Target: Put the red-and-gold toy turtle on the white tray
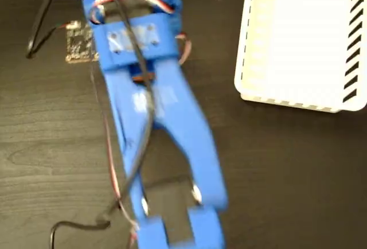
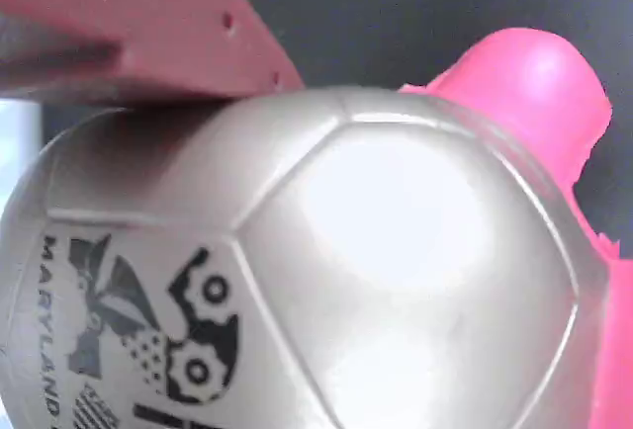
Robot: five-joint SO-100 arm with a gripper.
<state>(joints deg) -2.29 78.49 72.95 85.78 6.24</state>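
In the fixed view the blue arm (image 1: 155, 117) fills the left and centre, its lower end cut off, hiding the turtle; the white tray (image 1: 252, 42) sits upper right, partly cropped. In the wrist view one finger (image 2: 148, 29) presses the red-and-gold toy turtle (image 2: 326, 271); I cannot tell the grip.

The fixed view is evenly lit but soft, the blue arm (image 1: 155, 117) smeared by motion blur and the white tray (image 1: 255, 42) overexposed (floor detail washed out). In the wrist view, broad glare whitens the turtle's shell (image 2: 396, 221), filling the frame slightly out of focus.
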